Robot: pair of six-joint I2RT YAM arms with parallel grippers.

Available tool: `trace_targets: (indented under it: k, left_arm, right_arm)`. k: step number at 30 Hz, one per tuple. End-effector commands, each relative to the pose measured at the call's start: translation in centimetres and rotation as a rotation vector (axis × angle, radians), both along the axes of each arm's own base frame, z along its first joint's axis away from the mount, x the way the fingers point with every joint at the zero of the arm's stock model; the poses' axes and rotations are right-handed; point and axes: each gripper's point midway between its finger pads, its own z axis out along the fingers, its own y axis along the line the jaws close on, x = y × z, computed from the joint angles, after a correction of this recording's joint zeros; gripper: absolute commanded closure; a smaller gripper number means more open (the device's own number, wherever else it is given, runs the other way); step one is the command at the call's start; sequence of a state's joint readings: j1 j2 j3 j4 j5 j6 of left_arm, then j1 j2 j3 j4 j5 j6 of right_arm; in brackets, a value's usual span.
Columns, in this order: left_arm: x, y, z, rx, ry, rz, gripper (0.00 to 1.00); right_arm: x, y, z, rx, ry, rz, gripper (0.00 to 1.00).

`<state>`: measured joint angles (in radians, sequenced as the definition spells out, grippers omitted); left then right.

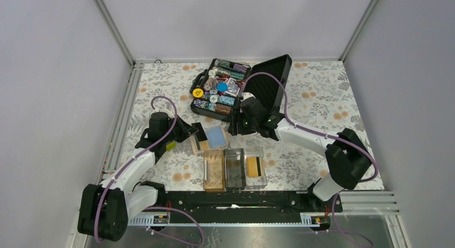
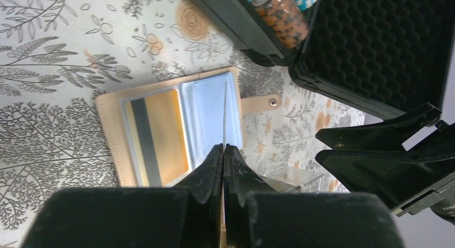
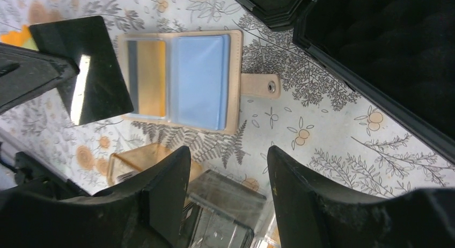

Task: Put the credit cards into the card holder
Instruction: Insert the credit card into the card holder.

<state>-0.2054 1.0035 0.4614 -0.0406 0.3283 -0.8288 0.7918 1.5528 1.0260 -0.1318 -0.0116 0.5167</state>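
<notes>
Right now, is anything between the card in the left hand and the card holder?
Nothing visible lies between the left hand, with its dark card, and the card holder. The open right hand hangs by the far edge of the middle box and may crowd that route.

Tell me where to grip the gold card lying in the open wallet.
Take the gold card by its long edge nearest the fold of the wallet, the open right gripper coming from the blue page side. It lies flat, tucked in, so only an edge offers purchase; which way it slides out is unclear.
</notes>
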Motion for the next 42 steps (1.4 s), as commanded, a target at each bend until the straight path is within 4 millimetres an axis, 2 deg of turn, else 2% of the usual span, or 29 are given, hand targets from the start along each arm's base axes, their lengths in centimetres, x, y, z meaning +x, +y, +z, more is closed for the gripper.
trace_targets:
  k: [1, 12, 14, 24, 34, 42]
  left_arm:
    - [1.7, 0.7, -0.3, 0.0, -0.049, 0.048, 1.0]
    - [2.0, 1.0, -2.3, -0.012, -0.02, 0.054, 1.0]
    - [2.1, 1.3, -2.6, -0.001, -0.018, 0.063, 1.0]
    - [2.3, 2.9, -3.5, 0.05, -0.01, 0.112, 1.0]
    - [2.3, 3.4, -3.7, 0.047, -0.007, 0.127, 1.0]
    - [2.4, 3.9, -3.7, 0.024, -0.014, 0.149, 1.0]
  right_arm:
    - [1.3, 0.8, -1.1, -0.037, -0.008, 0.01, 0.39]
    - [2.9, 2.7, -5.2, -0.035, 0.026, -0.004, 0.35]
    - [3.7, 2.9, -5.5, -0.03, 0.005, -0.031, 0.35]
    - [5.2, 3.4, -7.2, -0.037, 0.002, -0.091, 0.43]
    - [2.8, 4.4, -8.6, -0.042, 0.084, -0.051, 0.5]
    - [0.5, 6.8, -9.1, 0.0, 0.153, 0.002, 0.56]
